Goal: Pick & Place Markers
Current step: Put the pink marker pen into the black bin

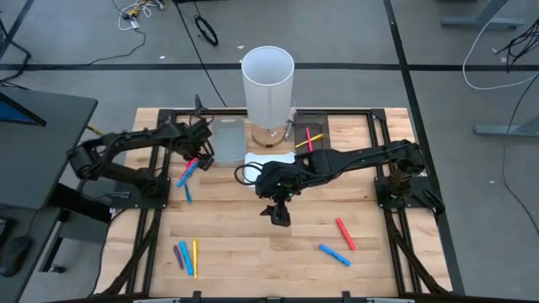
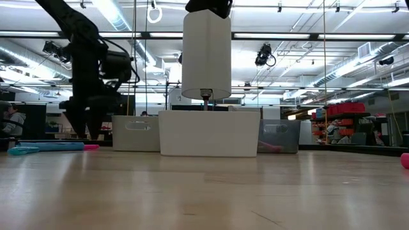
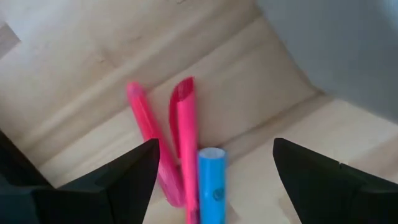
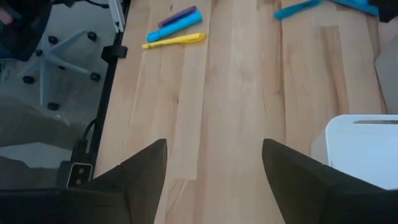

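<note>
Pink markers [image 3: 180, 137] and a blue one [image 3: 211, 180] lie right under the left gripper [image 3: 214, 165], whose fingers stand wide, straddling them without touching, beside the clear tray [image 1: 225, 139]. Over mid-table the right gripper [image 1: 280, 213] hangs with fingers parted and nothing between them. More markers lie scattered on the wooden table [image 1: 253, 252]: a purple, blue and yellow cluster [image 1: 187, 255] near the front left, and a red [image 1: 345, 233] and a blue [image 1: 334, 254] to the right. Two more sit in the dark tray [image 1: 310, 137] by the tall white cylinder [image 1: 268, 84].
</note>
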### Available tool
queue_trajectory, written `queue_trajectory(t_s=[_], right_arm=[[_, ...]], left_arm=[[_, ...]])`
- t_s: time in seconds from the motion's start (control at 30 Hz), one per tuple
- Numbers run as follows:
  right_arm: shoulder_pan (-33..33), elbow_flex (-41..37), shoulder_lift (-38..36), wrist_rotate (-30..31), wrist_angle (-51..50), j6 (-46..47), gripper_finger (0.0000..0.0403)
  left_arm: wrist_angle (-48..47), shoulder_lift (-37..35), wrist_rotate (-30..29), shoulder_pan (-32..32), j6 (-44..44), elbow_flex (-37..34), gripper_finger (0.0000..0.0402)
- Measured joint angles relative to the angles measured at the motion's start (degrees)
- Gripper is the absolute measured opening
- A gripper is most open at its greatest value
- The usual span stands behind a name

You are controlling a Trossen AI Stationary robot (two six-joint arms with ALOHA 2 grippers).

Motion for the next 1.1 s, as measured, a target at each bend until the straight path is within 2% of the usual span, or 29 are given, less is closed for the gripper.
queue_trajectory(t_s=[0.13, 0.27, 0.43, 0.8, 0.9, 1.1], right_arm=[[0.0, 0.0, 0.0, 0.0, 0.48, 0.14, 0.0263], [0.0, 0.0, 0.0, 0.0, 0.51, 0.75, 0.0263], [0.0, 0.0, 0.0, 0.0, 0.45, 0.75, 0.0263], [-0.4, 0.0, 0.0, 0.04, 0.43, -0.47, 0.0263], [-0.52, 0.0, 0.0, 0.05, 0.43, -0.75, 0.0263], [-0.54, 0.0, 0.0, 0.04, 0.43, -0.76, 0.0263]], left_arm=[[2.52, 3.17, -0.49, 0.25, 0.65, 0.02, 0.032], [4.85, 5.2, 2.11, 0.48, 0.73, 0.02, 0.032], [5.42, 7.24, 1.1, 0.45, 0.71, 0.04, 0.0309], [5.58, 7.91, 1.56, 0.79, 1.57, 0.15, 0.0292], [5.6, 7.96, 2.37, 0.79, 1.63, 0.15, 0.0271], [5.51, 7.98, 2.86, 0.76, 1.67, 0.13, 0.02]])
